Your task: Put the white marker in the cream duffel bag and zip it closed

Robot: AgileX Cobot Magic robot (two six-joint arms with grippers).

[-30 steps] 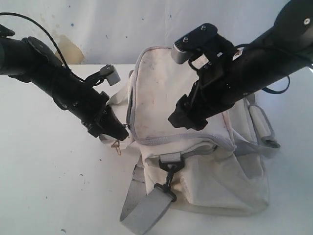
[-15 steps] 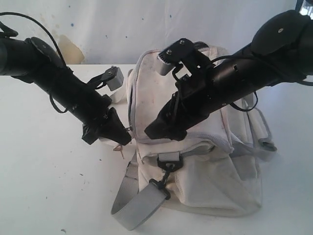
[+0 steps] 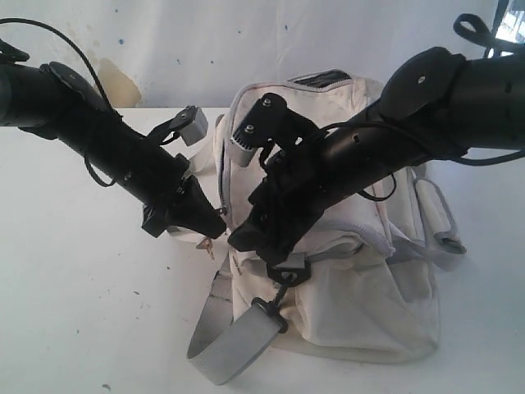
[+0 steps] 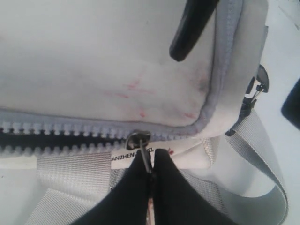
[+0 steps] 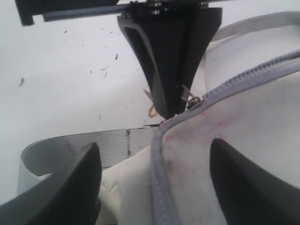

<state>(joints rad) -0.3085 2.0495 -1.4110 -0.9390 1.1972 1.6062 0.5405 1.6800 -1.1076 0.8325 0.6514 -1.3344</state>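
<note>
The cream duffel bag (image 3: 361,304) lies on the white table with its stained top panel (image 4: 93,70) facing up. My left gripper (image 4: 151,161) is shut on the metal pull of the grey zipper slider (image 4: 139,139) at the bag's front left corner (image 3: 215,230). On one side of the slider the zipper gapes dark; on the other it is closed round the corner. My right gripper (image 5: 154,180) is open, its fingers (image 5: 70,183) straddling the bag's corner seam (image 5: 157,154) right beside the left gripper (image 5: 171,70). The white marker is hidden.
A grey webbing strap (image 3: 234,341) with a black clip (image 3: 283,287) trails off the bag's front onto the table (image 3: 82,312). A small brass ring (image 5: 151,110) hangs by the zipper end. A padded handle (image 3: 439,217) lies on the bag's right side.
My right arm swung down and to the left across the bag's top, ending at the front left corner. The left gripper edged right with the zipper pull, and the bag shifted.
</note>
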